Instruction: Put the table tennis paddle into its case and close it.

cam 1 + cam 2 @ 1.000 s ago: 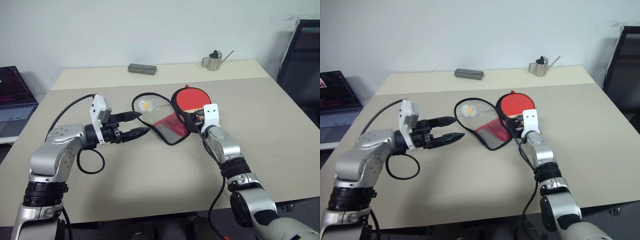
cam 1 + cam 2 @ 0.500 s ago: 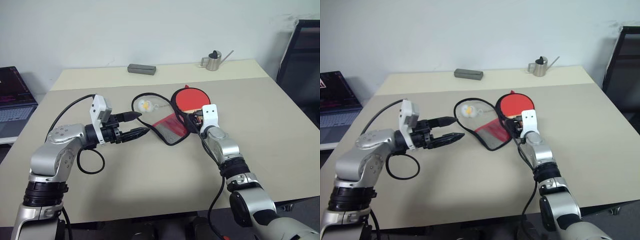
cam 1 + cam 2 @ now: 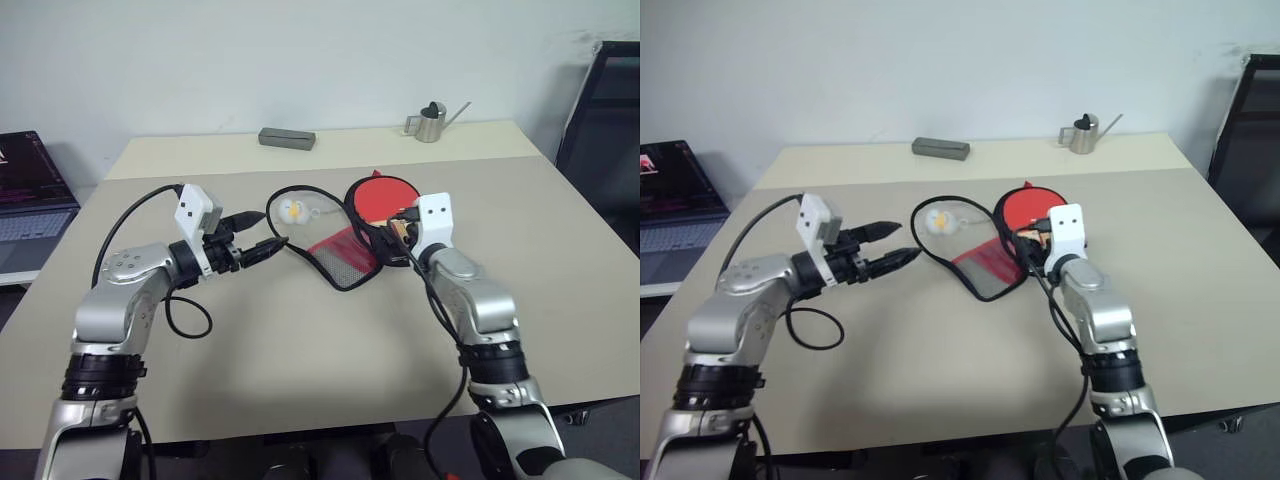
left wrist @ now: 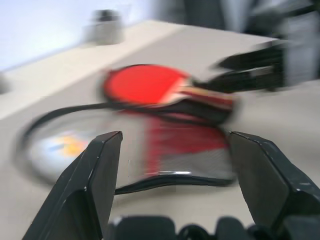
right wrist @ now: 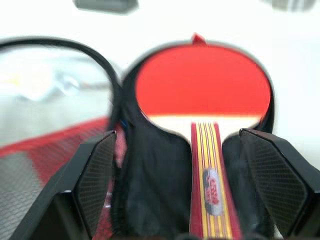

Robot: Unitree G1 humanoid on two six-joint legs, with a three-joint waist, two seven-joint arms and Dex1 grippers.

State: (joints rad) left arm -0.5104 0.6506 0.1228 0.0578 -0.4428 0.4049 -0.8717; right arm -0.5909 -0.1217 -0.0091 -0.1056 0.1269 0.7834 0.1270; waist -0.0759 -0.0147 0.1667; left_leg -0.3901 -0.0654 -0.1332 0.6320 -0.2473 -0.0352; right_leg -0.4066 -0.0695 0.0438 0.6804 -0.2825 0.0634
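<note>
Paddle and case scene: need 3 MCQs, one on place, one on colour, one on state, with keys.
1. Where does the red-rubber, wooden-handled table tennis paddle lie?
A. Inside the open half of the red-and-black soft zip case
B. On bare table beside the case
C. Beside the metal watering can

2. What colour is the rectangular box at the table's far edge?
A. Red
B. Grey
C. Yellow

3. How is the case?
A. Zipped shut
B. Open, flap spread on the beige table
C. Held up off the table

Answers: 1 A, black lining rims the blade in the right wrist view. 2 B, it shows plain grey. 3 B, the red mesh flap lies flat beside the paddle.
</note>
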